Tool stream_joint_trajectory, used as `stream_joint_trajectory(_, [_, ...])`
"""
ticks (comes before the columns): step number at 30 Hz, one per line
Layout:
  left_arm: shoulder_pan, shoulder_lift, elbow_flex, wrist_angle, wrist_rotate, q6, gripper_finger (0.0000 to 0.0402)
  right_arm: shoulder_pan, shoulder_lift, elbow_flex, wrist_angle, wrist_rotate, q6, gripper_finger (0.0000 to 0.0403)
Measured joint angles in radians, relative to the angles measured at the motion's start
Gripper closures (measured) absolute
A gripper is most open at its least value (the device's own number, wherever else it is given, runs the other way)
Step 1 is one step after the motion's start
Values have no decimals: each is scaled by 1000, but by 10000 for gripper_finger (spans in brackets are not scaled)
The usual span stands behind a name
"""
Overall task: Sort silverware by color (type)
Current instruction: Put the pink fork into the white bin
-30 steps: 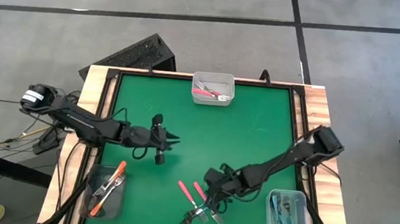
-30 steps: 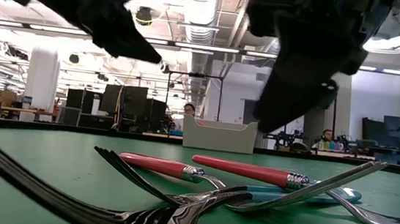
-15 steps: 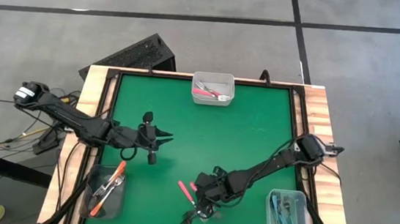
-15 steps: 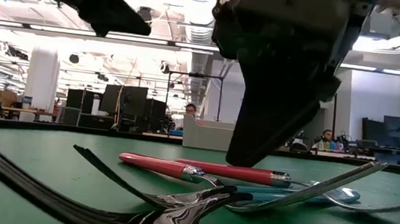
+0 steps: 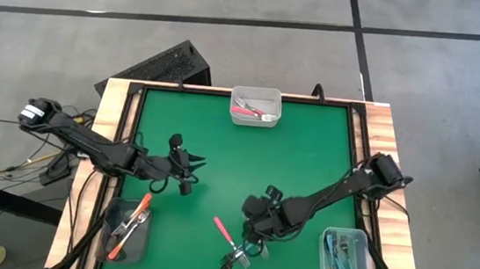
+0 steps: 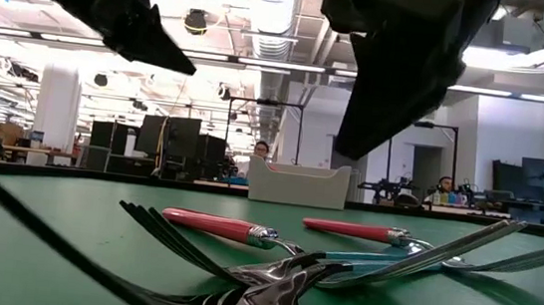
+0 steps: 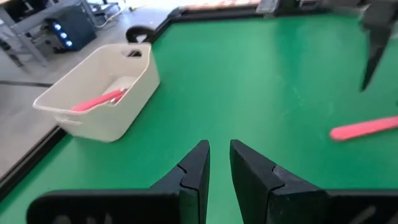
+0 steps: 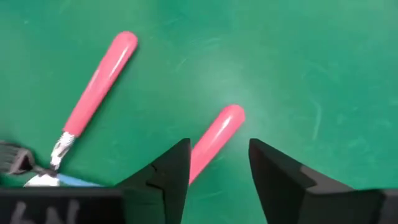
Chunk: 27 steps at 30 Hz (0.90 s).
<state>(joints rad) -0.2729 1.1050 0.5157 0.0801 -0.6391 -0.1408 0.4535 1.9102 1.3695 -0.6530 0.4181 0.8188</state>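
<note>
Over the near-centre pile we've got the right gripper, fingers spread w/ a pink fork handle lying between them, nothing pinched. A 2nd pink-handled fork lies just beside it, a blue handle peeking under the tines. Left gripper hovers mid-left over the green mat, fingers nearly together, holding nothing. Sorted forks sit in the back tub, left tub & right tub.
</note>
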Motion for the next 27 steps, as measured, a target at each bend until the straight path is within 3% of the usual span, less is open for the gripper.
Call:
stream_joint_trajectory(6, [3, 9, -1, -22, -23, -23, 349, 5, 53, 1, 32, -57, 52, 178])
stream_joint_trajectory(12, [3, 9, -1, -44, -36, -42, 349, 1, 133, 1, 43, -139, 121, 178])
stream_joint_trajectory(16, [4, 10, -1, -42, -36, -50, 349, -11, 137, 5, -15, -151, 158, 216])
stream_joint_trajectory(22, [6, 10, -1, 4, -35, -97, 349, -37, 118, 1, -48, -91, 131, 343])
stream_joint_trajectory(27, [6, 10, -1, 18, -36, -114, 349, -75, 72, 0, 17, 24, 32, 350])
